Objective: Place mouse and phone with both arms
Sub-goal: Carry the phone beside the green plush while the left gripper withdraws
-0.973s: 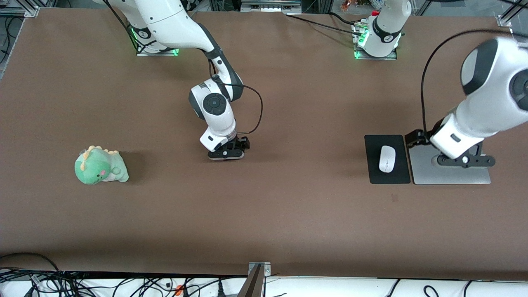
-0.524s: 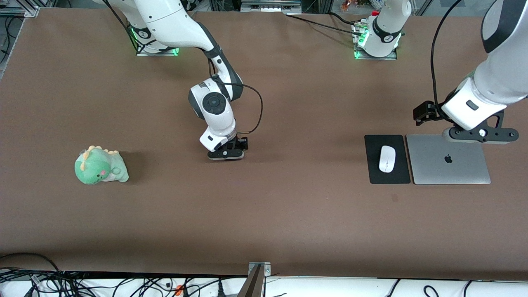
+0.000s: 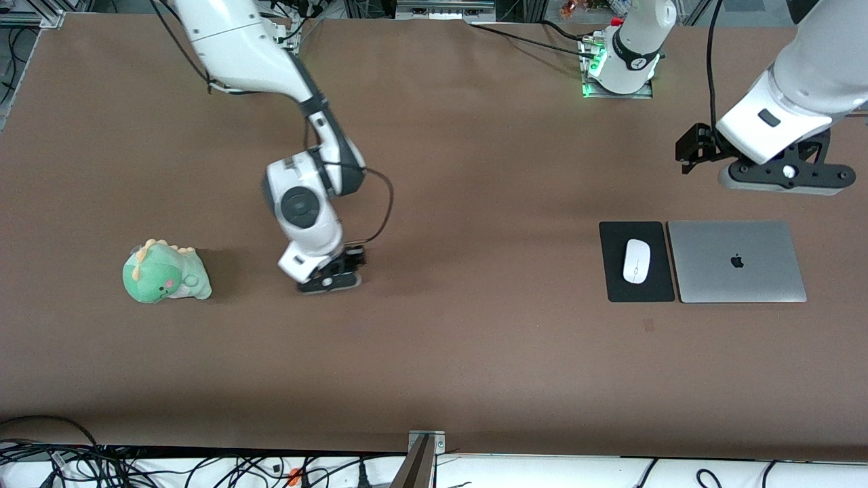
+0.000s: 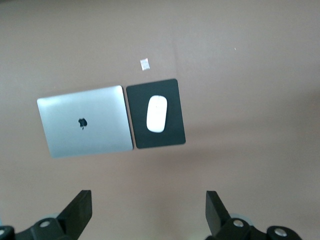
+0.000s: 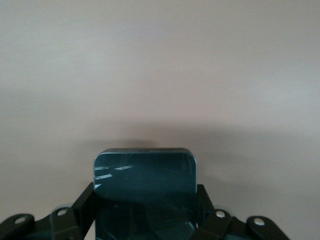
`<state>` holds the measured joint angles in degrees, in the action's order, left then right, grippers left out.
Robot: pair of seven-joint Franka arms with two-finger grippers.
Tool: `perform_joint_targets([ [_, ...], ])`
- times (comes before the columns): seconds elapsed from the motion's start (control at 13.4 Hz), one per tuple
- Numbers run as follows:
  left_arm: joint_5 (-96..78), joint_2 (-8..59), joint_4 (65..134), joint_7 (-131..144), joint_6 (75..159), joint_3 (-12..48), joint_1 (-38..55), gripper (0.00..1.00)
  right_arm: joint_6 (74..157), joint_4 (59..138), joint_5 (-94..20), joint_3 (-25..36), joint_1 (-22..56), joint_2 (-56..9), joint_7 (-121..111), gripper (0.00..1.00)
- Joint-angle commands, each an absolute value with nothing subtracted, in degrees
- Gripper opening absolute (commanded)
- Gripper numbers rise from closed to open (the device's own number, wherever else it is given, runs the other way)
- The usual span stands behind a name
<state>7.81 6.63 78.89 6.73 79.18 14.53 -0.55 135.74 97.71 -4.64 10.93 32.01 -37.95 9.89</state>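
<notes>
The white mouse [image 3: 636, 261] lies on a black mouse pad [image 3: 614, 274] beside a closed silver laptop [image 3: 736, 261] toward the left arm's end; all three show in the left wrist view, mouse [image 4: 156, 113], pad [image 4: 172, 95], laptop [image 4: 85, 122]. My left gripper [image 3: 780, 177] is open and empty, raised above the table just past the laptop's edge nearest the bases; its fingers [image 4: 80, 210] stand wide apart. My right gripper [image 3: 330, 279] is shut on the black phone [image 5: 145, 192], low over the bare table between the plush dinosaur and the table's middle. The phone is hidden in the front view.
A green plush dinosaur [image 3: 165, 273] sits toward the right arm's end, well apart from the right gripper. A small pale scrap [image 4: 144, 63] lies on the table near the mouse pad. Cables run along the table edge nearest the front camera.
My left gripper has risen off the laptop and moved toward the bases, uncovering it. My right gripper, with the phone, has moved toward the plush dinosaur and a little nearer the front camera.
</notes>
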Motion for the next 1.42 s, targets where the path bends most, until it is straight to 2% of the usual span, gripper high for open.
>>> perform_joint_targets([
  [0.0, 2.5, 2.4, 82.9, 3.5, 78.0, -0.2, 8.5, 1.00, 134.0, 99.1, -5.4, 9.9, 26.6, -35.4, 5.9, 0.03],
  [0.15, 1.4, 0.0, 88.0, 1.6, 82.1, -7.4, 12.9, 1.00, 134.3, 99.5, -5.5, 10.2, 23.8, -35.1, 5.6, 0.01],
  [0.3, 1.4, -1.4, 91.4, 0.7, 85.3, -7.8, 12.7, 1.00, 135.2, 100.7, -5.6, 10.2, 21.0, -35.0, 3.2, 0.01],
  [0.6, 1.3, -0.8, 90.1, 0.8, 85.7, -7.6, 12.7, 1.00, 147.0, 109.7, -5.7, 10.1, 18.2, -33.4, 0.2, 0.00],
  [0.82, 1.3, -0.7, 89.8, 1.1, 85.8, -7.5, 12.9, 1.00, 149.5, 111.2, -9.2, 10.1, 17.8, -33.4, 0.2, 0.01],
  [0.9, 1.3, -0.7, 89.8, 1.2, 85.8, -7.5, 12.9, 1.00, 149.5, 111.0, -9.2, 10.0, 17.8, -33.4, 0.1, 0.24],
  [0.97, 1.3, -0.7, 89.8, 1.0, 85.8, -7.5, 12.8, 1.00, 149.4, 110.8, -9.2, 10.0, 17.8, -33.5, -0.1, 0.97],
  [1.05, 1.3, -0.8, 89.7, 0.7, 85.8, -7.6, 12.7, 1.00, 149.2, 110.7, -9.2, 10.0, 17.8, -33.4, -0.7, 1.00],
  [1.2, 1.3, -0.7, 89.7, 0.7, 85.8, -7.6, 12.7, 1.00, 147.4, 110.2, -9.3, 9.9, 17.8, -32.6, -1.1, 1.00],
  [1.35, 1.3, -0.7, 89.8, 0.7, 85.7, -7.6, 12.7, 1.00, 141.2, 106.7, -9.9, 9.9, 17.8, -31.7, -1.1, 1.00],
])
